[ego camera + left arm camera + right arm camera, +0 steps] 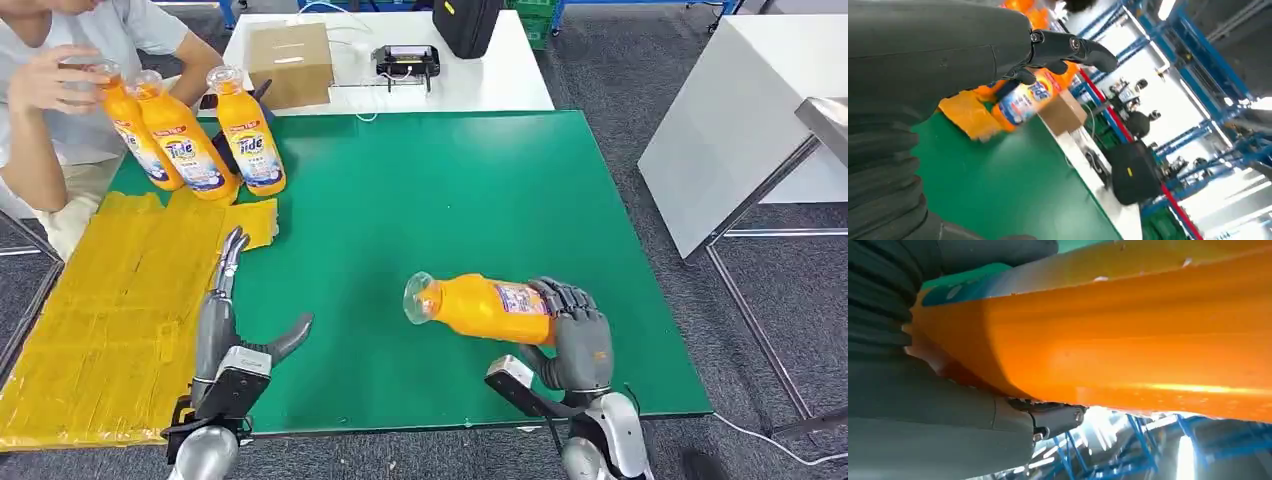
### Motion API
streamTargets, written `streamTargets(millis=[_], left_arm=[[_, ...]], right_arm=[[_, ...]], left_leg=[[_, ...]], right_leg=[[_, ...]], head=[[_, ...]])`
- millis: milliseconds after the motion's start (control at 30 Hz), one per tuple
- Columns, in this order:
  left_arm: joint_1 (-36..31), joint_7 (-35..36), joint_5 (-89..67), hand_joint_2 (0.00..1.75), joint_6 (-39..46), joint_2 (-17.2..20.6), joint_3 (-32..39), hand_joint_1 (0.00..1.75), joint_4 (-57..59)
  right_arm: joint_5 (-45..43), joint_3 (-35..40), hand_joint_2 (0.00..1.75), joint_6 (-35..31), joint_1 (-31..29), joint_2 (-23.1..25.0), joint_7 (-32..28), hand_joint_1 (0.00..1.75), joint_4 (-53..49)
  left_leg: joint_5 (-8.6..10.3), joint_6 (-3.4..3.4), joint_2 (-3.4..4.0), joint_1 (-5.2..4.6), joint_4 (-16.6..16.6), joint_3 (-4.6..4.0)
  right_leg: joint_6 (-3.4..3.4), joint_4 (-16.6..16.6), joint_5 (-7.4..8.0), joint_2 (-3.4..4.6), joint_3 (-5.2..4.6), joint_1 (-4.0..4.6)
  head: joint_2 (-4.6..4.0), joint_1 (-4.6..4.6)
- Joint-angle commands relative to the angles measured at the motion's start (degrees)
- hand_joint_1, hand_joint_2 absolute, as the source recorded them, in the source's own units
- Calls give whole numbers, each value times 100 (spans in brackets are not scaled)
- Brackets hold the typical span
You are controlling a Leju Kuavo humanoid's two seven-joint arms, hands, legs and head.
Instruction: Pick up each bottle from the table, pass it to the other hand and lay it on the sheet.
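Observation:
My right hand (575, 335) grips an orange Tide bottle (480, 306) by its base, holding it sideways over the green mat (430, 190) with its clear cap pointing left. The bottle's orange body (1128, 335) lies close against that hand's thumb and fingers. My left hand (235, 320) is open, fingers stretched forward, thumb out, at the edge of the yellow sheet (110, 300). Three more orange bottles (190, 140) stand at the sheet's far end; a person's hand (50, 80) touches the leftmost. One of them (1023, 100) appears beyond my left fingers.
A person sits at the far left behind the sheet. A white table at the back carries a cardboard box (290, 62), a black device (405, 62) and a black bag (465, 25). Another white table (740, 110) stands to the right.

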Motion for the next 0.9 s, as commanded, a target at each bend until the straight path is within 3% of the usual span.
streamTargets(millis=[33, 267, 467, 600, 767, 900], left_arm=[[-65, -98, 476, 175, -548, 230, -458, 0, 255], [-36, -33, 961, 175, -1253, 383, -954, 0, 414], [-299, -74, 1417, 175, -1572, 388, -1185, 0, 495], [-569, -111, 1814, 175, -1887, 427, -1404, 0, 596], [-696, -140, 2060, 175, -2005, 467, -1533, 0, 586], [-696, -140, 2060, 175, -2005, 467, -1533, 0, 586]], right_arm=[[-674, -407, 175, -814, 25, 530, -662, 175, -740], [-1325, -544, 175, -825, -163, 676, -817, 175, -825], [-2793, 189, 175, 652, -745, 871, -1028, 175, 258], [-2936, 830, 175, 986, -1252, 1080, -1129, 175, 1369], [-2989, 1377, 175, 1194, -1459, 1210, -1185, 175, 1974], [-2989, 1377, 175, 1194, -1459, 1210, -1185, 175, 1974]], left_leg=[[-11, -7, -17, 3, 3, 9], [-13, -11, -15, -4, -1, 5], [-12, -11, 6, 2, -3, 7], [-13, -17, 11, 11, -3, 15], [-6, -17, 1, 12, -5, 13], [-7, -15, -5, 9, -6, 13]], right_leg=[[-8, -1, -11, 16, 16, -1], [-11, -3, -9, 24, 16, -6], [-12, -8, 0, 44, 12, 2], [-18, -11, 3, 61, 19, 10], [-14, -12, -2, 43, 21, 9], [-12, -11, -5, 34, 23, 6]], head=[[-2, -4], [-2, -2], [-2, -2], [-2, -2], [-2, -2], [-2, -2]])
